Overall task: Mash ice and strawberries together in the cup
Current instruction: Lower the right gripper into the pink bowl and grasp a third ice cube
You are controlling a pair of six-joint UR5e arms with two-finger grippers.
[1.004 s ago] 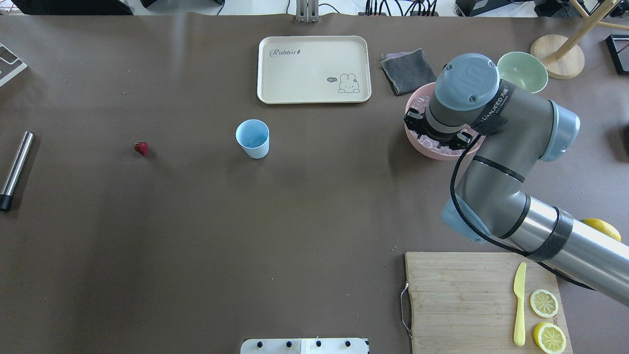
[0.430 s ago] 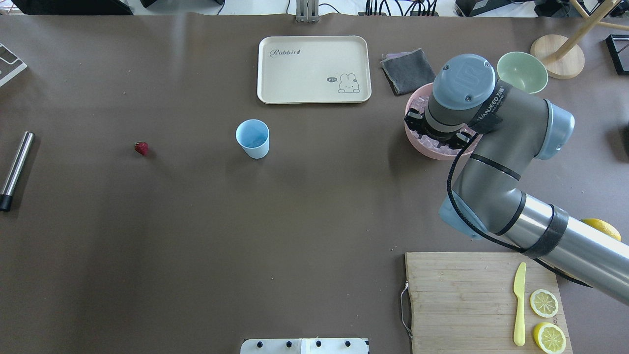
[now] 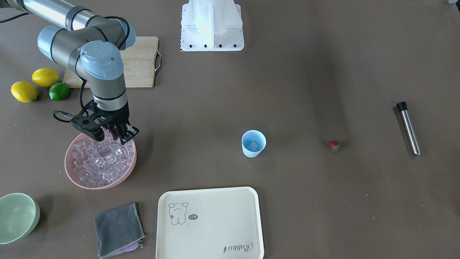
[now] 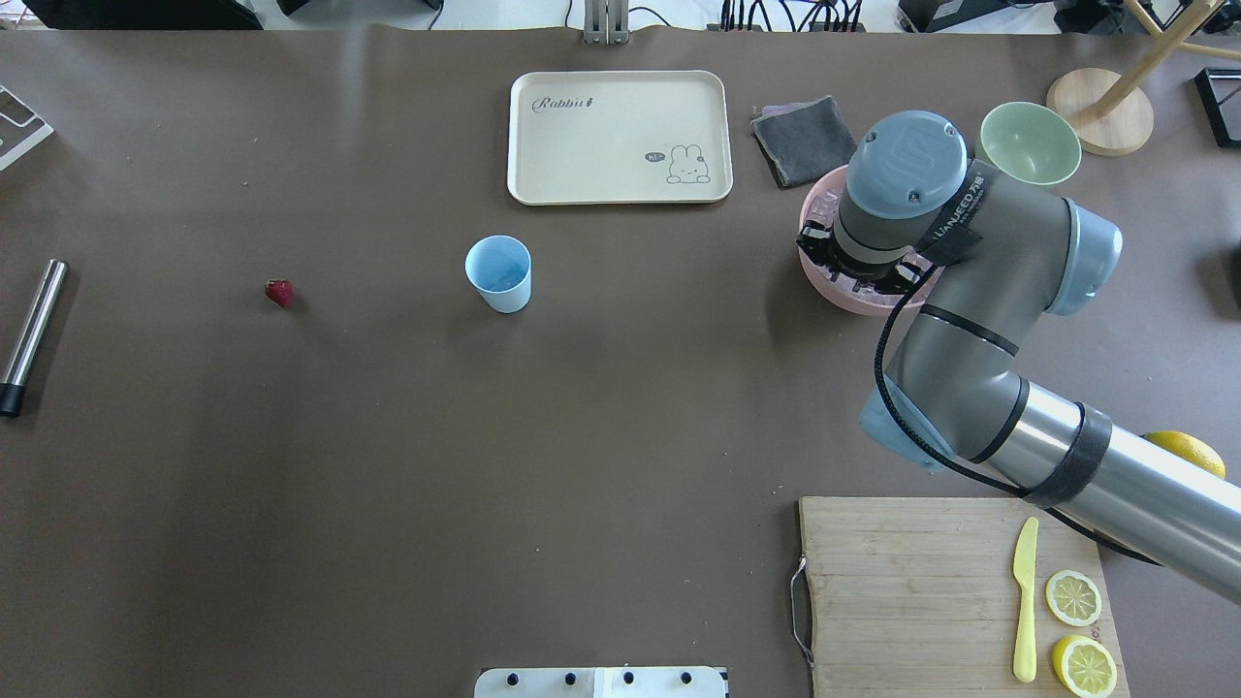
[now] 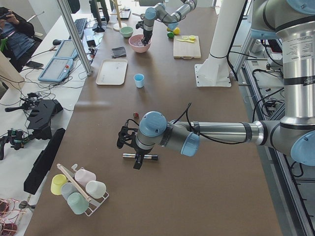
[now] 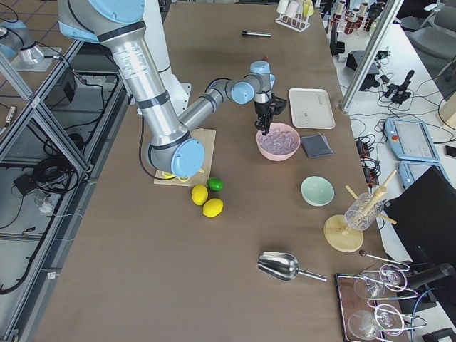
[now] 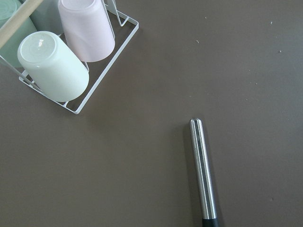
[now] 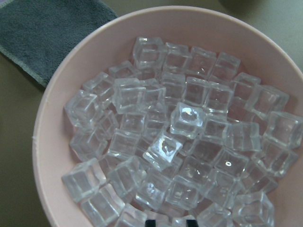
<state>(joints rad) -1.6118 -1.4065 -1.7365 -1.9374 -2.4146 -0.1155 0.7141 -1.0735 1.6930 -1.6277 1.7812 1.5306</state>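
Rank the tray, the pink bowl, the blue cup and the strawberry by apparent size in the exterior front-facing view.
Largest to smallest:
1. tray
2. pink bowl
3. blue cup
4. strawberry
The gaps in size are plain, so nearness to the camera leaves no rank in doubt.

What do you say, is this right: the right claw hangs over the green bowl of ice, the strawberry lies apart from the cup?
No. The front-facing view shows the right claw over the pink bowl of ice, not the green bowl. The strawberry does lie apart from the cup.
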